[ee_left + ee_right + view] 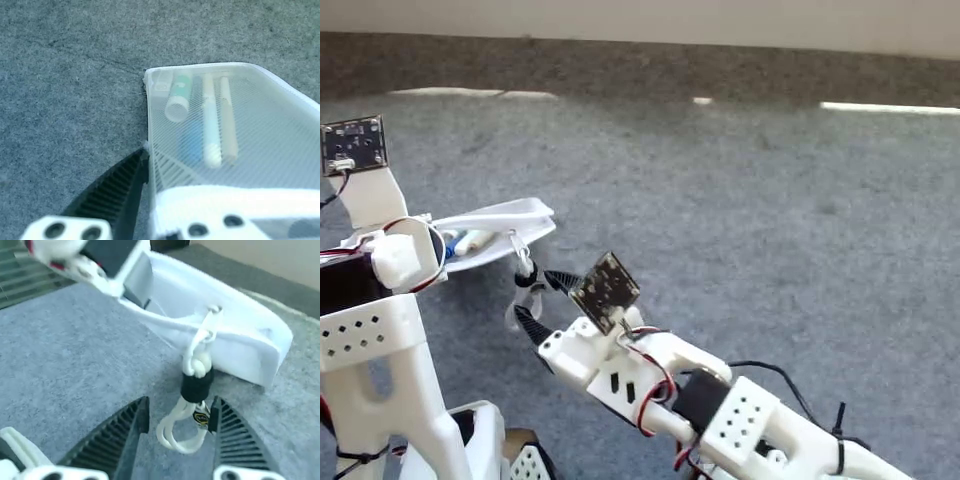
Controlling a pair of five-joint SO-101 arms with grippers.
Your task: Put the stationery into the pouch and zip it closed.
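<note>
While left end effector (150, 172) clamps pouch (260, 125); right end effector (181, 407) apart around zip cord (198, 364); tag (201, 418) print unreadable

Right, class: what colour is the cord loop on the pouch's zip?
White cord loop, with a black band; best in right wrist view.

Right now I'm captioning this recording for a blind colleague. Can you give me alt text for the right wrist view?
The right gripper, fingers open, straddles a white cord pull tied to the zipper of a white pouch, over grey carpet.
</note>
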